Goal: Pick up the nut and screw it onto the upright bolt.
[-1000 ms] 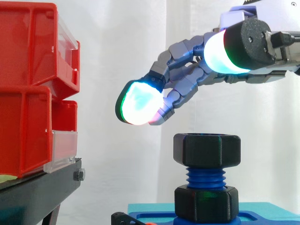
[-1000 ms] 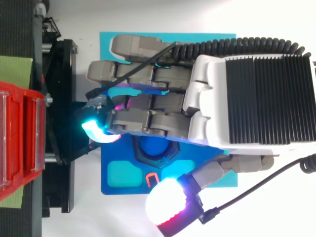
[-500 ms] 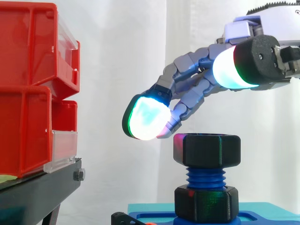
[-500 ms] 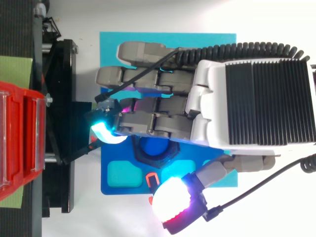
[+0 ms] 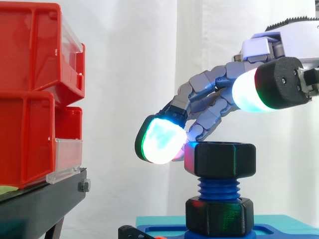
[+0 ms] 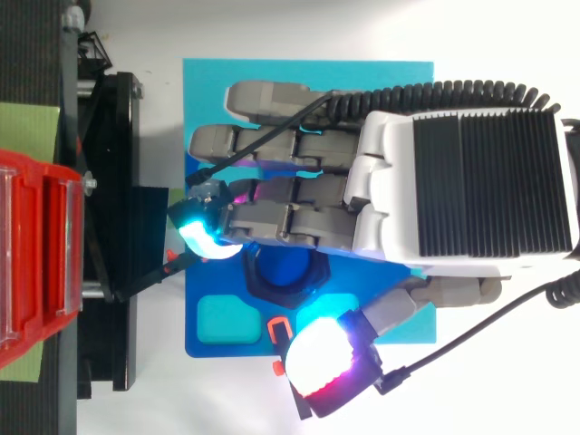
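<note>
Nut [image 5: 220, 159], black, hexagonal, seated atop the blue upright bolt [image 5: 218, 188], right of the red bins [image 5: 30, 94]: likely light, rigid, smooth plastic, so you grip opposite flats; the hand [image 6: 390, 208] hovers above, fingers loosely bent, thumb apart, clasping nothing.

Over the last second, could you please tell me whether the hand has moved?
Yes. In the side view the hand has dropped and shifted right, toward the upper nut, which has stayed put.
</note>
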Controlling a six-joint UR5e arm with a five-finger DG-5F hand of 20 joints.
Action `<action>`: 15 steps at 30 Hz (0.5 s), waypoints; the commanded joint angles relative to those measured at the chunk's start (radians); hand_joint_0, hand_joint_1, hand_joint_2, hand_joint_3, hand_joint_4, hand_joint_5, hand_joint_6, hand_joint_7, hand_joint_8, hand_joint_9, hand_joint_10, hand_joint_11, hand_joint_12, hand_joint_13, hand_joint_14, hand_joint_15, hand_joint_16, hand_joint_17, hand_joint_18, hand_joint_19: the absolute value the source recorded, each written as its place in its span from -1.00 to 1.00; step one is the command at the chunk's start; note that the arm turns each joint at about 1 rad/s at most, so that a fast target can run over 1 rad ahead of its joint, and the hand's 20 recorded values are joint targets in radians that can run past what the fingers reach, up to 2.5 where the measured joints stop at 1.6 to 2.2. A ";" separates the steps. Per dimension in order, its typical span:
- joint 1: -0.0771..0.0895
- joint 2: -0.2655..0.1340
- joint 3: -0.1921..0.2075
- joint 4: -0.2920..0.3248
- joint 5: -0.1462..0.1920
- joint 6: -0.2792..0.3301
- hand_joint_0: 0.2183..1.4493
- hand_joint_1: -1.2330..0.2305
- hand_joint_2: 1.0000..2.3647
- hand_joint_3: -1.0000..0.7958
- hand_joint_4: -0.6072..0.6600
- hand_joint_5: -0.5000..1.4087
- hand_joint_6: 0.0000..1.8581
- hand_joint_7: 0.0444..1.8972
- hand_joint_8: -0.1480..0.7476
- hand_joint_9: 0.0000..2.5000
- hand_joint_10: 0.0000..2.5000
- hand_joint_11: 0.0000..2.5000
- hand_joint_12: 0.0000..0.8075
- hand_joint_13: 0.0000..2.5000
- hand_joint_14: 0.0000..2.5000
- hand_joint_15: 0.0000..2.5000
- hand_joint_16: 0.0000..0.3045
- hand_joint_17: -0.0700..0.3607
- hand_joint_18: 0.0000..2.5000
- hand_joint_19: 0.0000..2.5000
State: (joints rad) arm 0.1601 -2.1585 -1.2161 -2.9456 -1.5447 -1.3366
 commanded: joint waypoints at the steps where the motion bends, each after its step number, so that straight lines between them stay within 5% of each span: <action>1: -0.004 -0.001 0.000 0.000 0.000 0.001 -0.55 0.32 -1.00 -0.44 0.33 -0.60 -0.46 -0.15 -0.10 -0.55 -1.00 -1.00 -0.29 -0.80 -1.00 -1.00 -0.79 -0.34 -1.00 -1.00; 15: -0.005 -0.001 0.000 -0.004 0.000 -0.012 -0.53 0.30 -1.00 -0.44 0.35 -0.56 -0.46 0.11 -0.08 -0.51 -1.00 -1.00 -0.32 -0.75 -1.00 -1.00 -0.81 -0.37 -1.00 -1.00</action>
State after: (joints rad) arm 0.1549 -2.1585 -1.2164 -2.9480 -1.5447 -1.3493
